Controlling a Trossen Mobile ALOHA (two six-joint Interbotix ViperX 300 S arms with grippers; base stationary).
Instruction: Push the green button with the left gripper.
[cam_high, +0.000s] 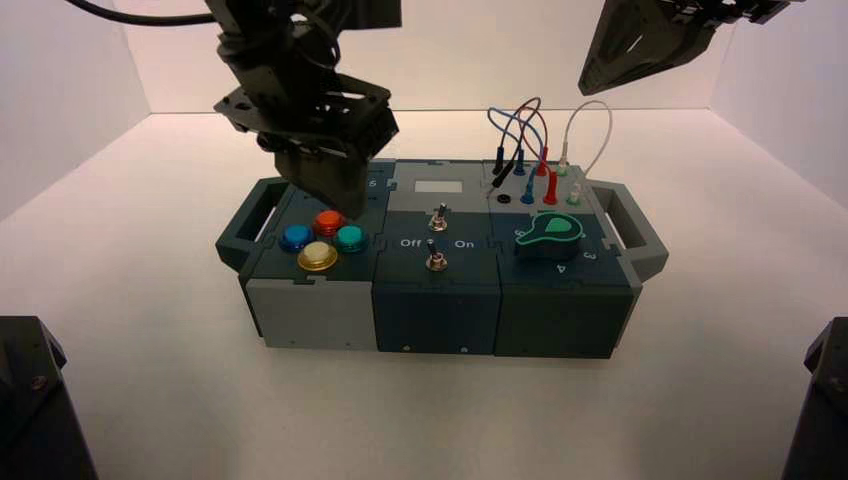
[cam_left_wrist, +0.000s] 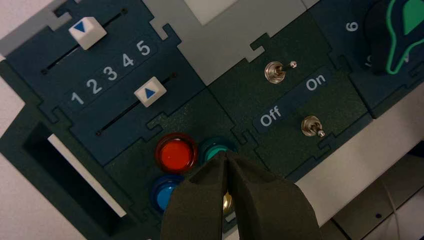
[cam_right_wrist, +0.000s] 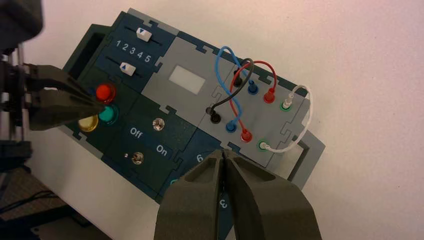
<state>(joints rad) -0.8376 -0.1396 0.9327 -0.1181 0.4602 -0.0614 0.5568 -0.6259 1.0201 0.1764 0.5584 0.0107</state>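
Observation:
The green button is a small teal dome at the right of the four-button cluster on the box's left part. It also shows in the left wrist view and the right wrist view. My left gripper hangs over the cluster with its jaws shut and empty. In its own view its tips lie over the green button's near edge. I cannot tell if they touch it. From the right wrist view the left gripper points between the red and green buttons. My right gripper is raised at the back right, shut and empty.
A red button, a blue button and a yellow button lie to the left of the green one. Two white sliders lie behind them. Two toggle switches, a green knob and looped wires lie to the right.

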